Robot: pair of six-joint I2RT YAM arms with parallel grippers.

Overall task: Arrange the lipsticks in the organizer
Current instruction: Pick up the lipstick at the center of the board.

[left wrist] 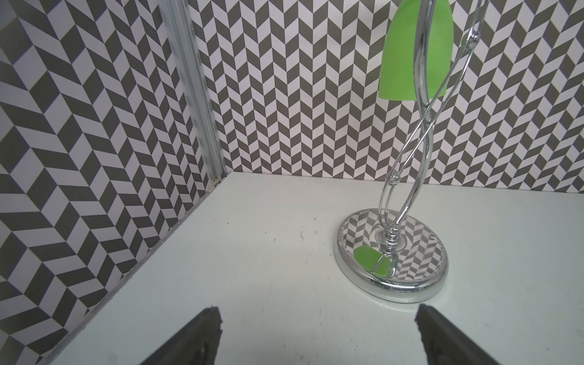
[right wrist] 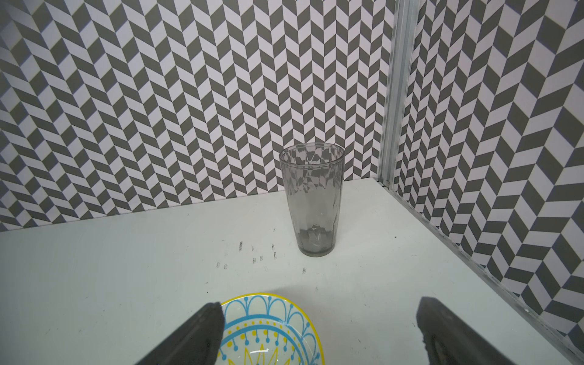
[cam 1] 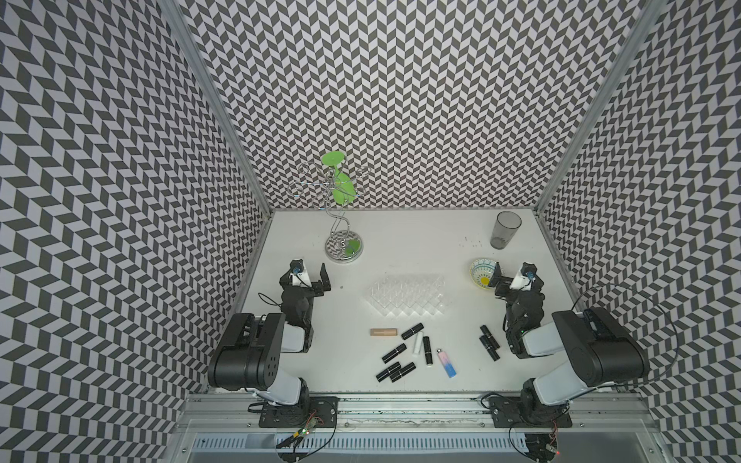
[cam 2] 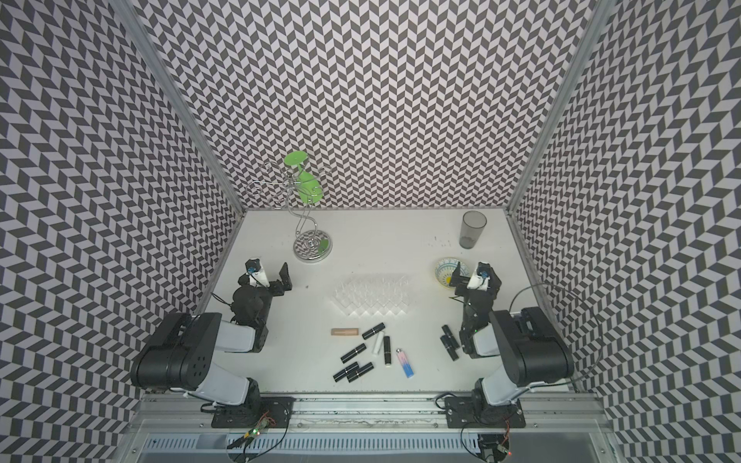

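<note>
The clear organizer (cam 1: 407, 296) (cam 2: 373, 296) sits mid-table with nothing in its compartments. Nearer the front lie the lipsticks: a tan one (cam 1: 383, 332), a white one (cam 1: 418, 344), a pink-to-blue one (cam 1: 446, 363) and several black ones (cam 1: 394, 353), plus a black cluster (cam 1: 490, 348) beside the right arm. My left gripper (cam 1: 312, 272) (left wrist: 317, 313) hovers open at the table's left, empty. My right gripper (cam 1: 513, 272) (right wrist: 319, 306) is open over the patterned bowl's edge, empty. Neither wrist view shows the lipsticks or organizer.
A chrome wire stand (cam 1: 344, 248) (left wrist: 392, 259) holding a green glass (cam 1: 339, 184) (left wrist: 414, 53) is at the back left. A grey tumbler (cam 1: 505, 230) (right wrist: 311, 202) stands back right, with a blue-and-yellow bowl (cam 1: 481, 272) (right wrist: 268, 328) in front of it. Patterned walls enclose three sides.
</note>
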